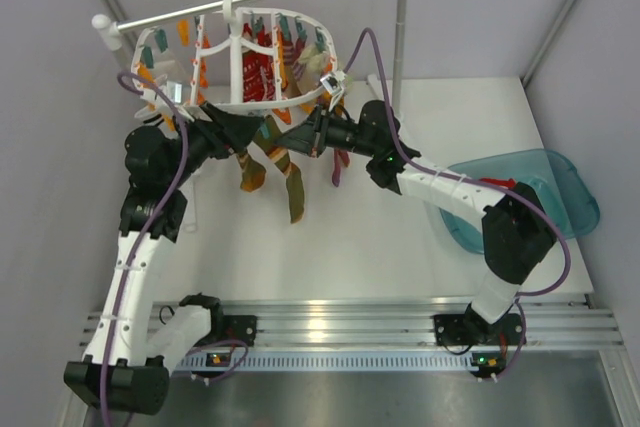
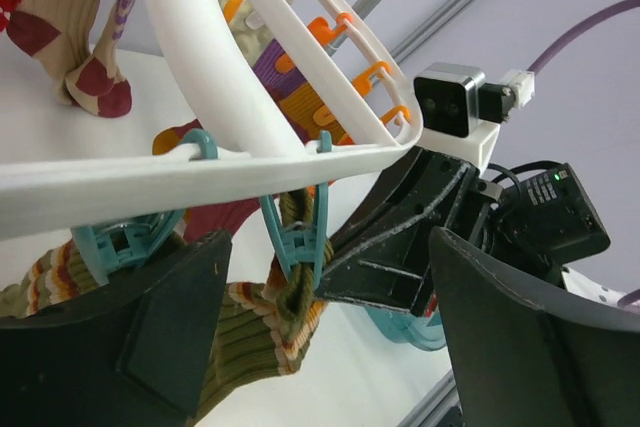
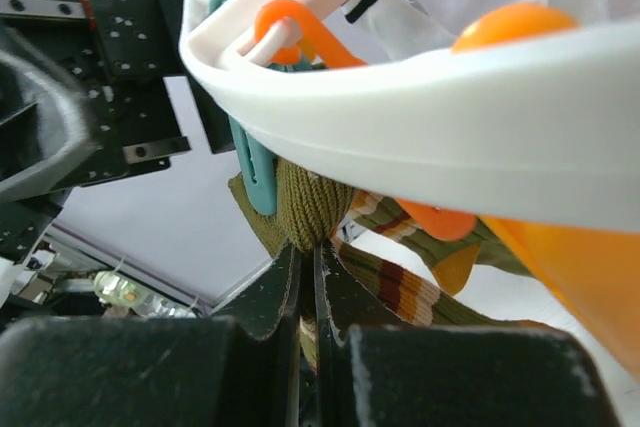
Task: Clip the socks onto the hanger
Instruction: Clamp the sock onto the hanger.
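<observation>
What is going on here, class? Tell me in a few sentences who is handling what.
Two robot arms are working at a white drying hanger. The right gripper is shut on an olive zigzag sock just under the hanger's rim. A teal clip appears to pinch that sock's cuff, and the left gripper stands open on either side of the clip. Other socks hang from the hanger already.

Olive, orange and brown zigzag socks hang clipped beneath the white hanger

A robot lab cell — plain grey partition walls enclose a white table, with an aluminium mounting rail along the frame's bottom.
</observation>
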Robot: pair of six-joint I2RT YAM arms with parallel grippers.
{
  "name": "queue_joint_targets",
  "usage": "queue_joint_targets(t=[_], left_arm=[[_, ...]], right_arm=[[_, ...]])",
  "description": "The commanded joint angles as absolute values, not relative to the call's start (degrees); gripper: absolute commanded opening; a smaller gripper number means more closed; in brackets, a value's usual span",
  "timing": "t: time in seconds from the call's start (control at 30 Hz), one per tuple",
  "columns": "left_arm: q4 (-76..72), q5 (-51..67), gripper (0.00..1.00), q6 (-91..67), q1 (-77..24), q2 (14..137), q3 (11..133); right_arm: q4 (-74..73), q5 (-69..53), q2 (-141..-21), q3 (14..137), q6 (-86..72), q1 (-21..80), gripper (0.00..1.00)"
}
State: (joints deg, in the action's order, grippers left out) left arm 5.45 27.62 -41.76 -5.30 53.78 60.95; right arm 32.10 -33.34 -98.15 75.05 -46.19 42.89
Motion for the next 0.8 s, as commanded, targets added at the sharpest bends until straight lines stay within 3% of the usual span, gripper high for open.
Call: queue_joint_targets(t=[0.0, 0.03, 0.13, 0.23, 0.47, 0.5, 0.63, 0.77], left_arm=[[7.03, 26.46, 0.86, -39.82, -4.83, 49.75, 60.03], [7.55, 25.93, 0.88, -39.38, -4.83, 49.05, 59.77], [9.40, 25.23, 0.90, -37.80, -4.66, 46.32, 58.80], [12.30, 24.35, 0.90, -35.60, -4.57, 43.60, 58.10], [20.73, 21.89, 0.93, -27.27, -4.39, 38.85, 58.45], [22.57, 21.80, 0.98, -26.29, -4.39, 38.59, 58.53], [27.66, 21.97, 0.98, -19.10, -4.39, 37.79, 58.80], [33.74, 21.89, 0.98, -12.23, -4.39, 38.93, 60.46]], right_arm=[[32.44, -33.57, -96.95, 76.82, -44.04, 42.45, 0.00], [31.91, -33.66, -96.77, 76.90, -43.60, 42.36, 0.00], [30.06, -33.13, -94.93, 76.03, -42.45, 42.01, 0.25], [27.69, -32.34, -92.56, 74.54, -40.70, 41.66, 0.41], [22.07, -32.52, -83.60, 67.25, -37.62, 37.63, 0.59], [21.10, -32.69, -82.19, 66.28, -36.14, 37.10, 0.62], [13.22, -33.22, -73.42, 62.85, -29.90, 34.63, 0.80], [3.97, -32.35, -65.41, 59.34, -21.56, 30.08, 0.91]])
